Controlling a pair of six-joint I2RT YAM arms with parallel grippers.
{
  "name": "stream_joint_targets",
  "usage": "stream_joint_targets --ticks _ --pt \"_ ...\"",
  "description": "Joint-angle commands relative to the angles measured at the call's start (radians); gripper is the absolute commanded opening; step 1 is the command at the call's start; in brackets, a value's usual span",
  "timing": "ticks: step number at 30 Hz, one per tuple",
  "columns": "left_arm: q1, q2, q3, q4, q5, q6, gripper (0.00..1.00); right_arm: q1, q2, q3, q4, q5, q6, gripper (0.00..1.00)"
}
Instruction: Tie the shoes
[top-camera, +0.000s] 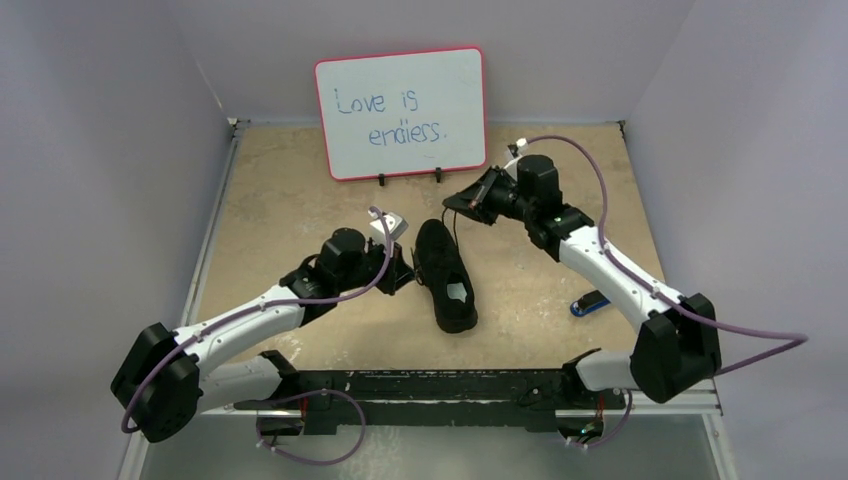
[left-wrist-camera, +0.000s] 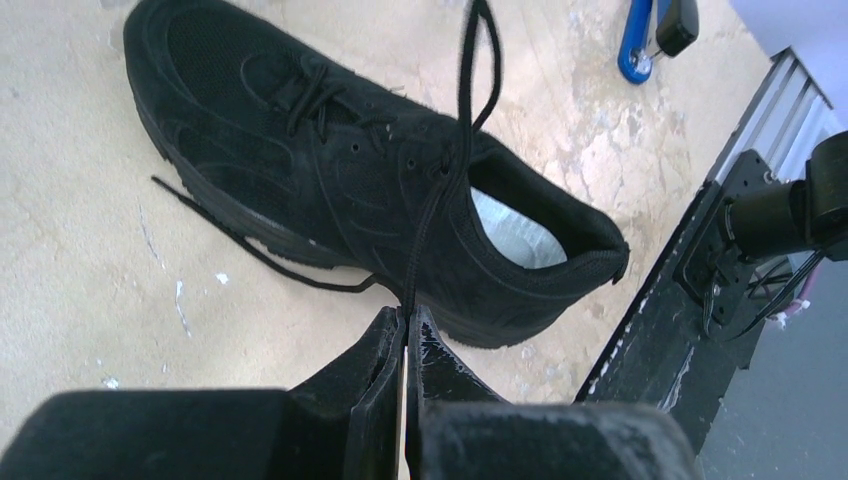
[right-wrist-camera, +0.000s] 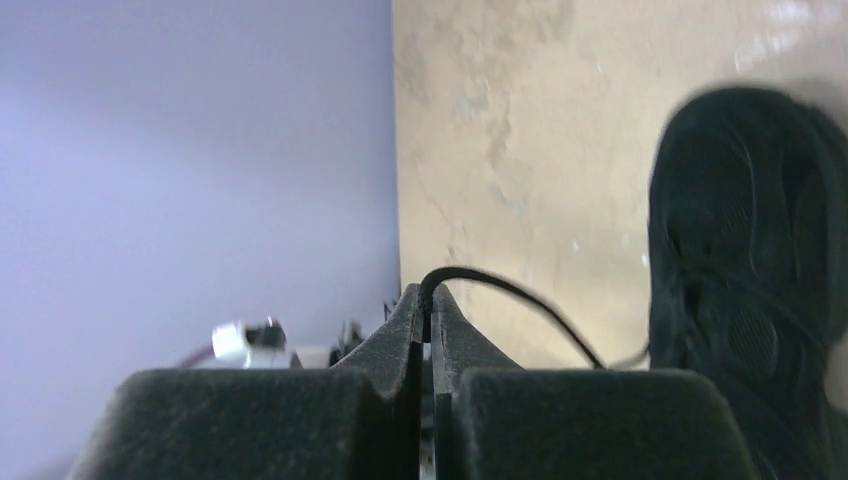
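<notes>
The black lace-up shoe (top-camera: 446, 275) lies mid-table, toe toward the whiteboard, its pale grey inner sole (left-wrist-camera: 515, 232) showing. My left gripper (left-wrist-camera: 406, 315) sits just left of the shoe (left-wrist-camera: 340, 170) and is shut on a black lace (left-wrist-camera: 435, 205) that runs up across the shoe's side. My right gripper (right-wrist-camera: 426, 293) is just beyond the toe (right-wrist-camera: 745, 210), lifted, and shut on the other lace (right-wrist-camera: 520, 295), which arcs back down to the shoe. In the top view the left gripper (top-camera: 408, 272) and right gripper (top-camera: 450, 201) are near the shoe.
A whiteboard (top-camera: 402, 112) reading "Love is endless." stands at the back. A small blue-and-black gadget (top-camera: 590, 301) lies at the right, also in the left wrist view (left-wrist-camera: 655, 30). A loose lace end (left-wrist-camera: 250, 245) trails on the table. Purple walls enclose the table.
</notes>
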Motion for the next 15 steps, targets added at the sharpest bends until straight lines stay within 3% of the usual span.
stream_joint_targets --ticks 1,4,8,15 --pt "-0.005 -0.042 -0.040 0.160 0.003 -0.008 0.00 0.022 0.079 0.047 0.329 0.115 0.069 0.00" --pt "-0.005 -0.052 -0.076 0.225 -0.002 -0.004 0.00 0.062 0.168 0.076 0.367 0.049 0.031 0.00" --pt "-0.006 -0.030 -0.101 0.247 -0.005 0.023 0.00 0.132 0.194 0.036 0.436 0.095 0.036 0.00" --pt "-0.005 -0.068 -0.150 0.281 -0.003 0.040 0.00 0.222 0.327 0.087 0.315 0.019 -0.050 0.00"
